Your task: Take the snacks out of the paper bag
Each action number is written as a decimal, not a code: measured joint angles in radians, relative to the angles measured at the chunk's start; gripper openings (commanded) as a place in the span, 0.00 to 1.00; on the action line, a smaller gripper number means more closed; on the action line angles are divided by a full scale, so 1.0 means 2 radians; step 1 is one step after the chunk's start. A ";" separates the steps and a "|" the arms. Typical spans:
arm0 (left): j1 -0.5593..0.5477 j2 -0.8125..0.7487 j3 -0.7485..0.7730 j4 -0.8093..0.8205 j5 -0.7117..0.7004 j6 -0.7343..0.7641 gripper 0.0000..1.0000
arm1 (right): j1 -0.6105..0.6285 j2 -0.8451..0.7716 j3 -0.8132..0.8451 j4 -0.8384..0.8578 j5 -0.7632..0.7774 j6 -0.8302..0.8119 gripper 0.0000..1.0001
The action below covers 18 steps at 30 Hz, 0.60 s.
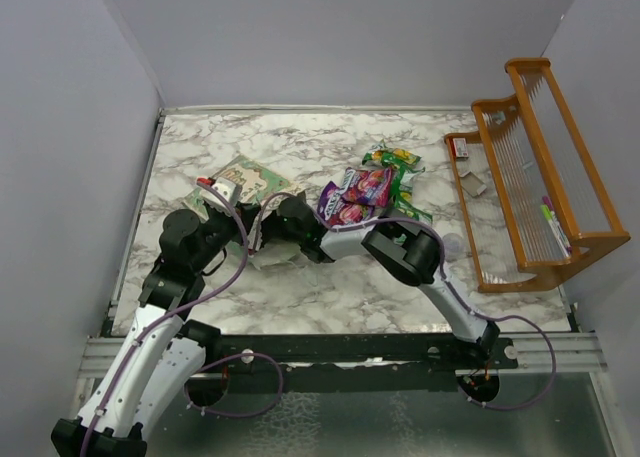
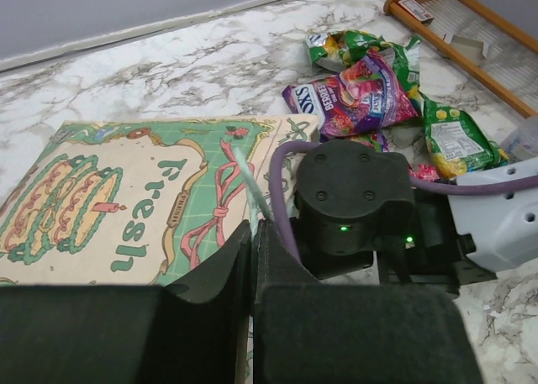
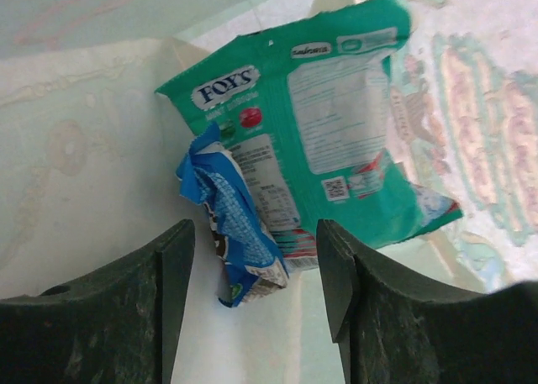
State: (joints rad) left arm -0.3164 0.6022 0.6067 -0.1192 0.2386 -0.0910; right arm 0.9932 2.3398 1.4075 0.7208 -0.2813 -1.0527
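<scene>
The pale-green paper bag lies on its side on the marble table, printed side up in the left wrist view. My left gripper is shut on the bag's mouth edge and holds it up. My right gripper is open, reaching inside the bag's cream interior. A blue packet lies between its fingers, untouched, with a teal-green packet behind it. Several purple, pink and green packets lie in a pile on the table right of the bag, also in the left wrist view.
An orange wooden rack stands at the right edge. A small translucent cup sits near it, by my right arm's elbow. My right wrist lies just right of my left gripper. Grey walls enclose the table.
</scene>
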 measured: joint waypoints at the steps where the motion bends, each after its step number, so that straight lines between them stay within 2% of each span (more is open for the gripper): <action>1: 0.000 0.000 -0.001 0.001 0.004 0.000 0.00 | 0.000 0.000 0.000 0.000 0.000 0.000 0.61; 6: 0.000 0.001 -0.002 0.003 0.016 0.000 0.00 | -0.004 0.067 0.090 -0.016 -0.002 -0.006 0.58; 11: 0.001 0.003 -0.005 0.003 0.019 0.000 0.00 | -0.009 0.120 0.175 -0.043 -0.001 -0.012 0.48; 14: 0.002 0.003 -0.006 0.003 0.019 0.000 0.00 | -0.012 0.143 0.215 -0.057 -0.001 -0.008 0.37; 16: 0.001 0.003 -0.007 0.003 0.019 0.000 0.00 | -0.014 0.151 0.231 -0.064 -0.001 0.001 0.23; 18: 0.001 0.003 -0.007 0.003 0.019 0.000 0.00 | -0.019 0.154 0.239 -0.070 -0.002 0.011 0.17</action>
State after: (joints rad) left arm -0.3138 0.6079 0.5934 -0.1131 0.2760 -0.0906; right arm 0.9558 2.6480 1.8854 0.5808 -0.2844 -1.0298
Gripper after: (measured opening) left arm 0.021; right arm 0.311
